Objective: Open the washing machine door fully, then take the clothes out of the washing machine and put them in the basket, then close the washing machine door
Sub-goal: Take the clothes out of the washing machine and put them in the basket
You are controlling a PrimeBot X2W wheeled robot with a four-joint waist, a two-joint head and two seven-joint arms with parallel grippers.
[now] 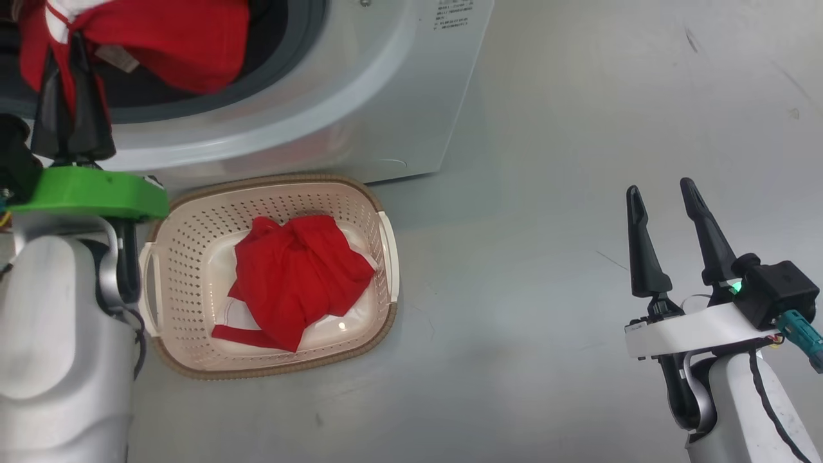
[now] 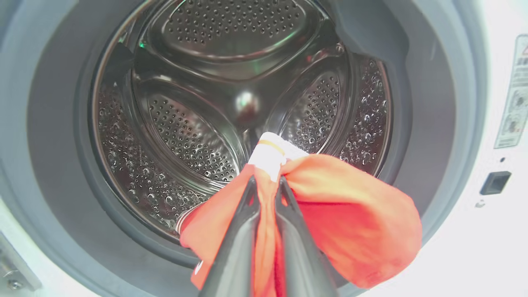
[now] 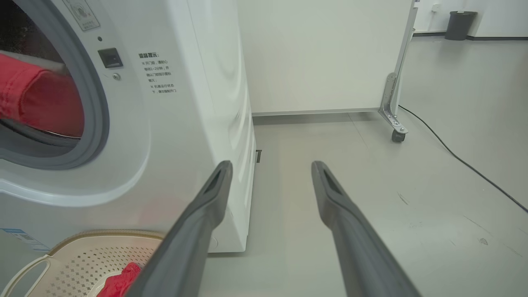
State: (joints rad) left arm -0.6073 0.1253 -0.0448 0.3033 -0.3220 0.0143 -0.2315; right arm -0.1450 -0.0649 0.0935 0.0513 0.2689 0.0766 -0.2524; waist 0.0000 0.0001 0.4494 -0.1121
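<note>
Left gripper (image 2: 266,183) is clenched tight on the red jersey (image 2: 350,222), bunched at the washing machine (image 1: 360,96) mouth, white trim poking past the fingertips. One red garment (image 1: 296,276) lies in the basket (image 1: 283,182) just below. Right gripper (image 1: 662,190) hangs spread wide, empty. Best to draw the cloth clear of the grey seal (image 2: 429,123), then let go low over the basket.

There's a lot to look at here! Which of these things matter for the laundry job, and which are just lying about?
Part of the job: washing machine; red garment gripped by the left pincer at the drum mouth; basket; red bundle already inside it.
Just lying about: dark bin; floor cable; wheeled white panel.
</note>
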